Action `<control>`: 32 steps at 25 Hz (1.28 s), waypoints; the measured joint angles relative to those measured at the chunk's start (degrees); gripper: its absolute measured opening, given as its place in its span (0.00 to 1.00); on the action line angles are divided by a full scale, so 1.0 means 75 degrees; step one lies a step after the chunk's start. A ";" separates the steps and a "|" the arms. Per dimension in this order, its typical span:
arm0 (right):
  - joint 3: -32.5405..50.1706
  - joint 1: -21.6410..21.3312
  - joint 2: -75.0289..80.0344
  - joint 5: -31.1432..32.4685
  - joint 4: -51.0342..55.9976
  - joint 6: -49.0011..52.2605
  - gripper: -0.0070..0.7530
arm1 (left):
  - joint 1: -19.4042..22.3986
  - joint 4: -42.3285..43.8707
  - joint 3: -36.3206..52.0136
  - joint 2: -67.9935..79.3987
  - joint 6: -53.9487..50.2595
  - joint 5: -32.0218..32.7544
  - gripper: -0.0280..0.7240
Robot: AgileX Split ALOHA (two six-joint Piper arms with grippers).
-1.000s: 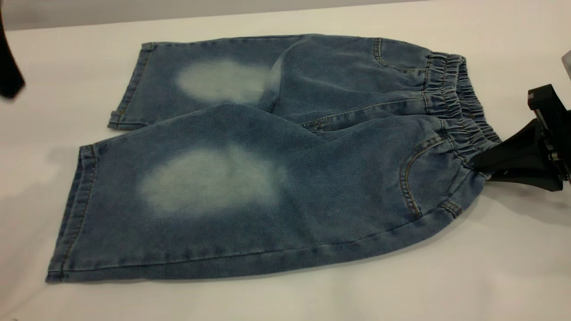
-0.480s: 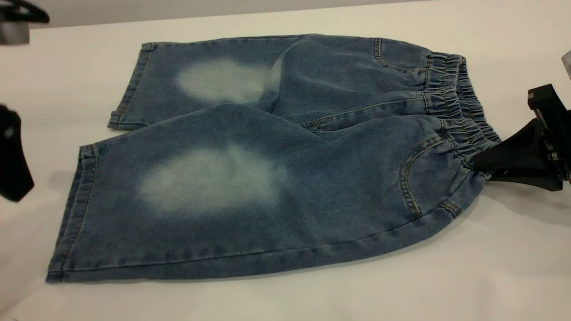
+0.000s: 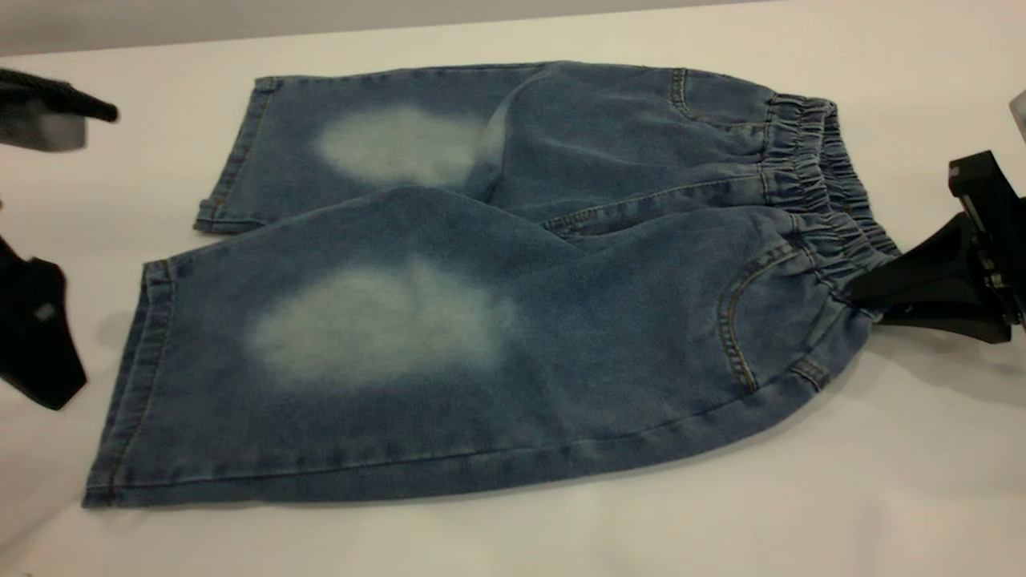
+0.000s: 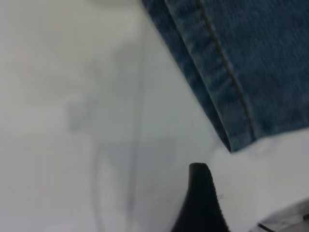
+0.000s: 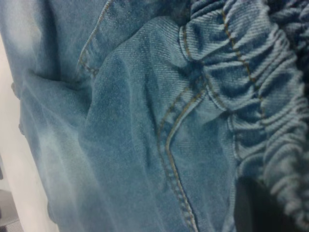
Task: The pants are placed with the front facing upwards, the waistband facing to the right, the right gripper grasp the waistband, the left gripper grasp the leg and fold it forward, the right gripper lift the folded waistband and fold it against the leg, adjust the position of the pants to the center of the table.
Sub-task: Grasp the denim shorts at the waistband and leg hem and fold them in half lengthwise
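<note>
A robot test bench: bare white table (image 3: 882, 497), plain grey wall (image 3: 240, 20) behind.

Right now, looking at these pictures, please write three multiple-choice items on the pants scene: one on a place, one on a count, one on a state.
1. Where does the waistband lie in the exterior view?
A. left end
B. right end
C. near edge

2. How many pale faded patches show on the pants?
A. one
B. two
C. four

3. What is the right pincer doing?
A. shut on the waistband's near corner
B. hovering open above a leg
C. parked off the table

Answers:
1 B, the ruched band sits at the right.
2 B, one oval per leg.
3 A, its fingers pinch the gathered denim; the left pincer hangs beside the leg hems, touching nothing.
</note>
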 joint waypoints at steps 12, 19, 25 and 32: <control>0.0000 0.0000 0.0000 0.0000 0.0000 0.0000 0.06 | -0.0880 0.0221 -0.0007 0.1809 -0.0024 -0.0561 0.67; 0.0000 0.0000 0.0000 0.0027 0.0000 0.0000 0.06 | -0.0873 0.0340 -0.0007 0.1872 -0.0009 -0.0957 0.67; 0.0000 0.0000 0.0000 0.0060 0.0000 0.0000 0.06 | -0.0873 0.0428 -0.0007 0.2048 -0.0009 -0.1052 0.67; 0.0000 0.0000 0.0000 0.0060 0.0000 0.0000 0.06 | -0.0873 0.0412 -0.0024 0.2305 -0.0042 -0.1190 0.67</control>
